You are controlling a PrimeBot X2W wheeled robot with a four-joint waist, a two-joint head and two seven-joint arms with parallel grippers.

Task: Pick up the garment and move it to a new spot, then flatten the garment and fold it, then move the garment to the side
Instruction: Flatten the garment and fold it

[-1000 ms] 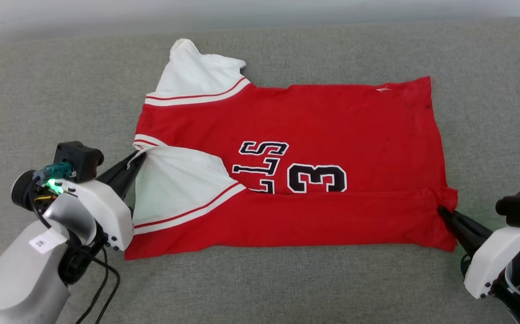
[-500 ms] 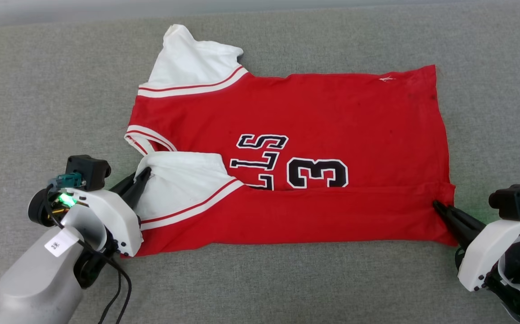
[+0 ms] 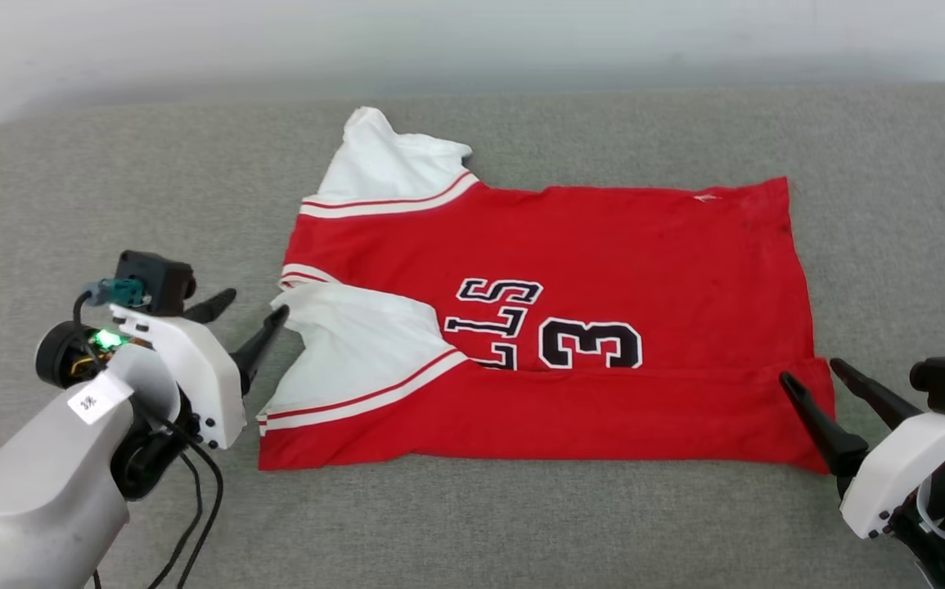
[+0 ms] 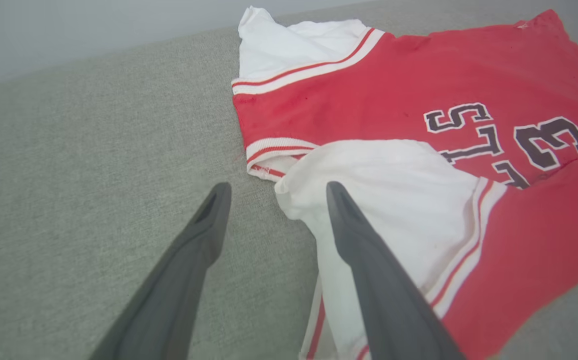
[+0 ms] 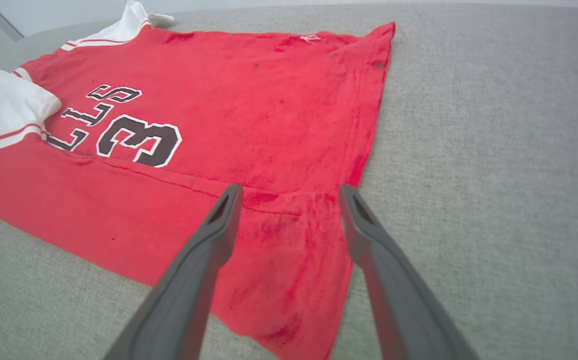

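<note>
The garment (image 3: pixel 603 262) is lying spread out on the grey fabric surface (image 3: pixel 521 523), collar end toward the robot's left and hem toward its right. Its near long edge is lying folded up over the body, and the fold is covering the lower part of the black lettering and of the number. One white sleeve (image 3: pixel 386 168) is sticking out at the far left corner. The other sleeve (image 3: pixel 357 343) is lying turned in over the red cloth.

The left gripper (image 3: pixel 257 302) is sitting just beside the tip of the near sleeve, its fingers spread wide and holding nothing. In the left wrist view one finger (image 4: pixel 369 270) is crossing the white sleeve while the other is lying over bare surface. The one over bare surface is not touching the cloth; whether the one crossing the sleeve is touching it cannot be told.

The right gripper (image 3: pixel 810 370) is standing at the near hem corner, also spread wide and gripping nothing. In the right wrist view one finger (image 5: pixel 193 280) is lying over the red fold and the other is lying mostly over bare surface.
</note>
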